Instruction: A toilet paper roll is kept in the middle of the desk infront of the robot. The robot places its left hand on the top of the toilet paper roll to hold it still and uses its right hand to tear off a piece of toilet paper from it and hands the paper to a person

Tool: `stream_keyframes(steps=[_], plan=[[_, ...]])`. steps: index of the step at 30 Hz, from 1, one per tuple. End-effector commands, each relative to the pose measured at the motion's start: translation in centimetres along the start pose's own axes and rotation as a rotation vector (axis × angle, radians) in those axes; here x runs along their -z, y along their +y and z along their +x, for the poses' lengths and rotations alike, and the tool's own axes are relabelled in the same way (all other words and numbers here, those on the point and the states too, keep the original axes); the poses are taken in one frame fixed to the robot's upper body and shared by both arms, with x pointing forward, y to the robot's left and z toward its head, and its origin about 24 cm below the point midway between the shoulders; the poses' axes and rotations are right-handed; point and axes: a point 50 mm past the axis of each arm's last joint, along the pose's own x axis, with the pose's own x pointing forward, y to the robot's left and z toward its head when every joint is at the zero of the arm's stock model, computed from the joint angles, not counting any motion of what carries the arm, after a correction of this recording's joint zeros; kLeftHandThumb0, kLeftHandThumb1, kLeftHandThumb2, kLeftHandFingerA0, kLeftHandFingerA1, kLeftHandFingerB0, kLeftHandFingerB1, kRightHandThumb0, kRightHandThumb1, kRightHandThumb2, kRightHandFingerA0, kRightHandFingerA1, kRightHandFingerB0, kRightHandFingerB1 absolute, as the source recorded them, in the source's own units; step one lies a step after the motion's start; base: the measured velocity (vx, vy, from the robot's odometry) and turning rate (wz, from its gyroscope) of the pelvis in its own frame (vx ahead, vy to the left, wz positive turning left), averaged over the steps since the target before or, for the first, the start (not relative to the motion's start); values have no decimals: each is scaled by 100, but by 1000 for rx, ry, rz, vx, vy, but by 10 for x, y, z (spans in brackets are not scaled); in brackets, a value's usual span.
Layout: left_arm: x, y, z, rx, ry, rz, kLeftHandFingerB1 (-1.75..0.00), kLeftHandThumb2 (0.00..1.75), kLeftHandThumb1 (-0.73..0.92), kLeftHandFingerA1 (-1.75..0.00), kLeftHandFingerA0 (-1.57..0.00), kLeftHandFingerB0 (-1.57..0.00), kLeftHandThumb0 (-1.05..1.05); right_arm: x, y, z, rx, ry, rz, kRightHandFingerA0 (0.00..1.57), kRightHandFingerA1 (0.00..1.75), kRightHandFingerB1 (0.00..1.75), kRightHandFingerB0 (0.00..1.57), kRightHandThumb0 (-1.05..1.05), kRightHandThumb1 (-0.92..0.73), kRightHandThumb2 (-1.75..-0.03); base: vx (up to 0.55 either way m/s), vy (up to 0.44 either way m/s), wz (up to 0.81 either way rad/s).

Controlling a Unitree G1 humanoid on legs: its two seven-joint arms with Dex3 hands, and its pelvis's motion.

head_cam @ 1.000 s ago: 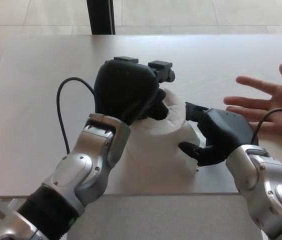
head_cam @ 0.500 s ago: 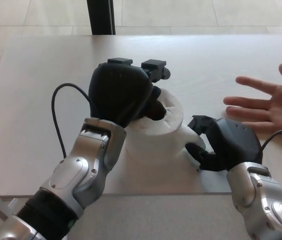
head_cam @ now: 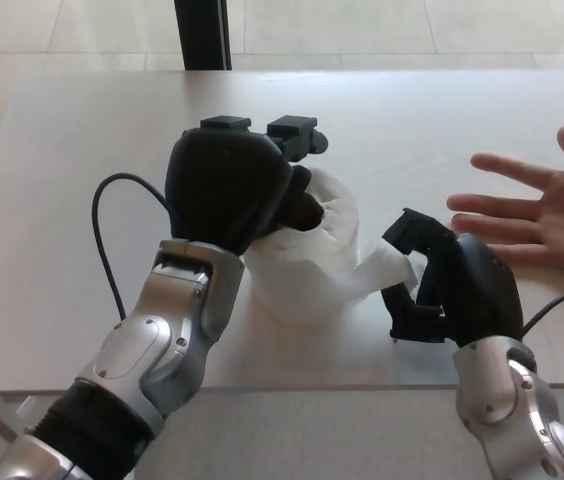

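At mid-desk, the toilet paper roll (head_cam: 312, 260) sits crumpled under the left hand (head_cam: 232, 190), whose fingers (head_cam: 294, 135) curl over the roll's top and press into its hollow. Just right of the roll, the right hand (head_cam: 452, 285) pinches a pulled-out strip of paper (head_cam: 387, 268) between thumb and fingers. Further right of the roll, a person's hand (head_cam: 537, 210) lies palm-up, fingers spread, at the desk's edge. No writing is legible on any surface. Bare pale desk (head_cam: 82, 120) extends left of and beyond the roll; its near edge runs close below. A dark post (head_cam: 202, 32) stands on light floor tiles (head_cam: 412, 25) behind.
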Motion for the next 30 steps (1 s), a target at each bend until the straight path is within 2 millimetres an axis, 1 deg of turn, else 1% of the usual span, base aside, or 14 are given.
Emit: stream_keyframes(steps=[1, 6, 8, 9, 10, 13, 15, 17, 20, 22, 24, 25, 27, 30], plan=[[14, -16, -15, 85, 71, -3, -57, 74, 60, -76, -83, -73, -34, -8, -8, 0, 101, -91, 152, 90, 175, 165, 73, -22, -51, -130, 0, 0, 0], [10, -19, -15, 66, 65, -4, -58, 84, 58, -75, -84, -74, -31, -21, -14, 9, 180, 5, 347, 92, 175, 169, 74, -24, -49, -126, 0, 0, 0], [10, -19, -15, 64, 64, 1, -58, 84, 58, -75, -84, -74, -31, -22, -14, 9, 183, 15, 360, 92, 175, 169, 74, -24, -49, -126, 0, 0, 0], [10, -20, -16, 52, 66, 23, -59, 87, 59, -78, -85, -75, -27, -25, -20, 12, 217, 25, 402, 94, 175, 160, 78, -15, -43, -141, 0, 0, 0], [10, -20, -17, 48, 73, 32, -60, 90, 56, -78, -85, -76, -25, -26, -21, 13, 229, 19, 409, 95, 175, 160, 80, -15, -41, -144, 0, 0, 0], [12, -21, -19, 42, 75, 51, -61, 88, 55, -78, -87, -77, -23, -25, -24, 15, 250, 19, 431, 96, 175, 161, 83, -17, -40, -147, 0, 0, 0], [13, -23, -20, 58, 89, 71, -58, 87, 58, -73, -86, -76, -22, -25, -27, 16, 274, 39, 514, 98, 175, 159, 86, -18, -42, -146, 0, 0, 0], [15, -25, -23, 75, 85, 100, -61, 80, 58, -80, -88, -77, -24, -25, -32, 19, 296, 75, 601, 104, 175, 154, 87, -19, -48, -134, 0, 0, 0], [16, -27, -25, 94, 66, 115, -60, 76, 56, -81, -92, -77, -25, -26, -39, 22, 319, 84, 691, 104, 175, 158, 85, -21, -39, -140, 0, 0, 0], [17, -28, -27, 97, 48, 131, -59, 75, 55, -81, -91, -76, -25, -27, -41, 23, 325, 73, 697, 104, 175, 158, 84, -21, -40, -139, 0, 0, 0], [17, -29, -28, 107, 21, 160, -59, 75, 55, -79, -90, -76, -27, -27, -45, 24, 344, 73, 739, 105, 175, 151, 87, -17, -41, -141, 0, 0, 0], [18, -30, -29, 109, 14, 167, -60, 75, 55, -80, -91, -76, -28, -27, -45, 24, 347, 75, 752, 105, 175, 158, 86, -20, -37, -142, 0, 0, 0], [18, -33, -32, 119, -16, 195, -61, 71, 57, -85, -92, -78, -31, -26, -47, 25, 356, 108, 800, 106, 175, 158, 88, -21, -35, -143, 0, 0, 0], [18, -34, -35, 124, -26, 203, -62, 75, 58, -84, -88, -75, -32, -24, -49, 26, 362, 138, 852, 107, 175, 161, 85, -21, -39, -136, 0, 0, 0]])
